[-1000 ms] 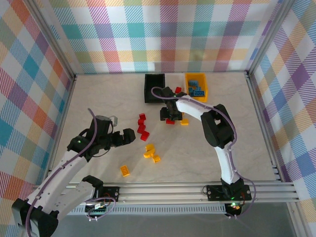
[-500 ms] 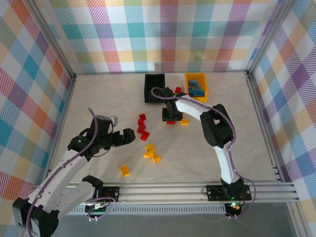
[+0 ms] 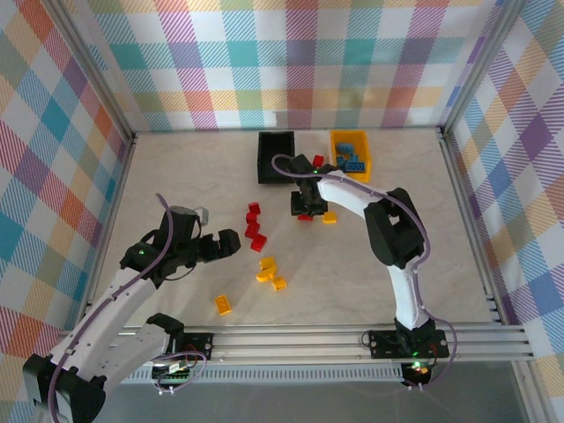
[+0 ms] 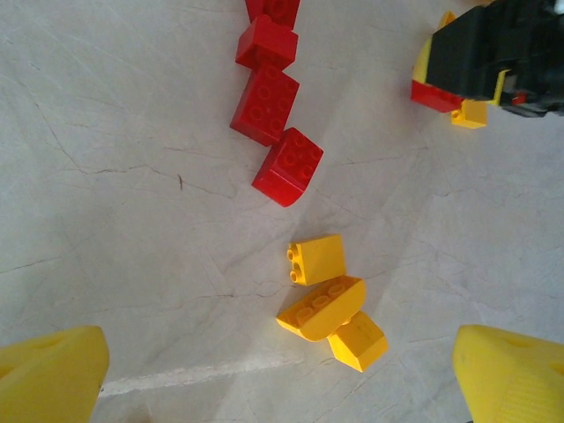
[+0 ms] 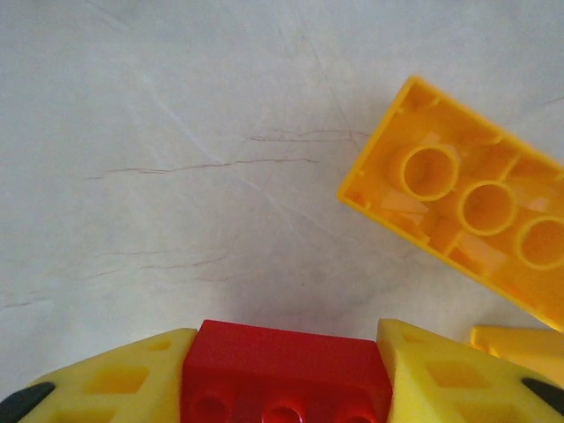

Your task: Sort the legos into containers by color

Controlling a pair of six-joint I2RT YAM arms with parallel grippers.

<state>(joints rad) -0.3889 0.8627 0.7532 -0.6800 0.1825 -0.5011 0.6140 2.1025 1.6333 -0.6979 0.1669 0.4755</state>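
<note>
R claw (image 3: 306, 210) was closed on a red brick (image 5: 286, 374), its yellow pads (image 5: 132, 379) pressed flat against the two opposite side walls and the studs facing the cam. The brick sat low on the tabletop (image 5: 176, 132), mid-table, a short way in front of the black bin (image 3: 276, 157) and the yellow-orange bin (image 3: 351, 173), which held blue bricks (image 3: 350, 159). An upturned yellow brick (image 5: 458, 207) lay just beside it, hollow tubes showing. L claw (image 4: 282, 374) hung wide open w/ nothing in it, over the loose red bricks (image 4: 273, 101) and yellow bricks (image 4: 322, 304). Handling, prob.: very light, rigid hard plastic, not fragile, but w/ glossy walls, so somewhat slippery. Best hold looked like the one shown: square across the flat sides, centred, not on studs or corners, or it could twist out. Lift straight up to avoid nudging the yellow neighbour.
</note>
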